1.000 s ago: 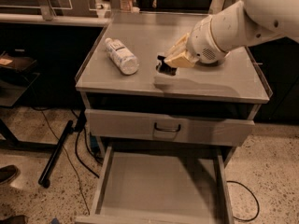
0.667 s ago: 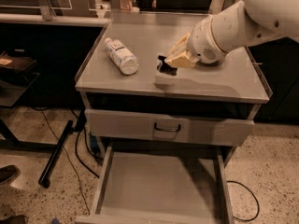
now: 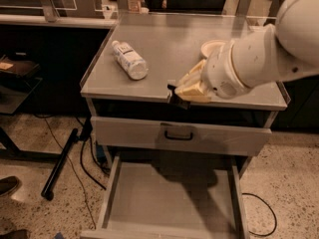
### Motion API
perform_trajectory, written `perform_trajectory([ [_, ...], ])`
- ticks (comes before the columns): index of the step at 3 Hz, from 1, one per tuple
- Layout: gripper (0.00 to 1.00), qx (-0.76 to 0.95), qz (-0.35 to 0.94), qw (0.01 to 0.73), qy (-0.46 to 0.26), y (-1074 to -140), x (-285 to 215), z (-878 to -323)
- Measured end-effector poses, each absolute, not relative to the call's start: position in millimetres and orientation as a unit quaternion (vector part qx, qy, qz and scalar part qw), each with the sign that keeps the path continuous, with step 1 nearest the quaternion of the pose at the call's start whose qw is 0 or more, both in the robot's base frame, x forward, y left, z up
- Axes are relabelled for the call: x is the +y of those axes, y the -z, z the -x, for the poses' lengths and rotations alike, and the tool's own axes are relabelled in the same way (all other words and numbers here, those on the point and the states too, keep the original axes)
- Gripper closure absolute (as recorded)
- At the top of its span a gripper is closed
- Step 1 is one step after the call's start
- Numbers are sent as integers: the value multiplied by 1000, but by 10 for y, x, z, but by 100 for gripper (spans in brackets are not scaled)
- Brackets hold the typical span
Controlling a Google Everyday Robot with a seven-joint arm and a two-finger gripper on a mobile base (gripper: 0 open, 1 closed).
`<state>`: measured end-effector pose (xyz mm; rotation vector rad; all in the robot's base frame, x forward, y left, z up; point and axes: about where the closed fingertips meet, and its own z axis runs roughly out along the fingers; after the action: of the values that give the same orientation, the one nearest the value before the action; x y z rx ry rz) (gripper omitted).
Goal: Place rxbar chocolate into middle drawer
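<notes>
Gripper (image 3: pixel 182 89) hung at the front edge of the cabinet top (image 3: pixel 164 39), fingers clamped on the rxbar chocolate (image 3: pixel 176 97), a small dark bar poking out at the fingertips. Middle drawer (image 3: pixel 169 203) stood pulled open well below the gripper. Closed drawer front (image 3: pixel 129 133) with loop handle (image 3: pixel 178 133) sat just beneath it. Water bottle (image 3: pixel 130 59) lay on its side, picture-left of the gripper and farther back, apart. Pale dish (image 3: pixel 213 46) sat just behind the gripper.

The tool (image 3: pixel 185 91) at the worktop's (image 3: pixel 164 44) front edge hides most of the snack bar (image 3: pixel 174 93); its arm (image 3: pixel 279 54) is cut off at right.
</notes>
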<state>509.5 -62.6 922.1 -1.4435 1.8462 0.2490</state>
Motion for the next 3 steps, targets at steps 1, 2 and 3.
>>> perform_trajectory([
  [1,100,741,544,378,-112,-9145,-631,-4729],
  [2,100,745,539,376,-116,-9119,-653,-4692],
  [3,100,756,526,367,-131,-8987,-688,-4648],
])
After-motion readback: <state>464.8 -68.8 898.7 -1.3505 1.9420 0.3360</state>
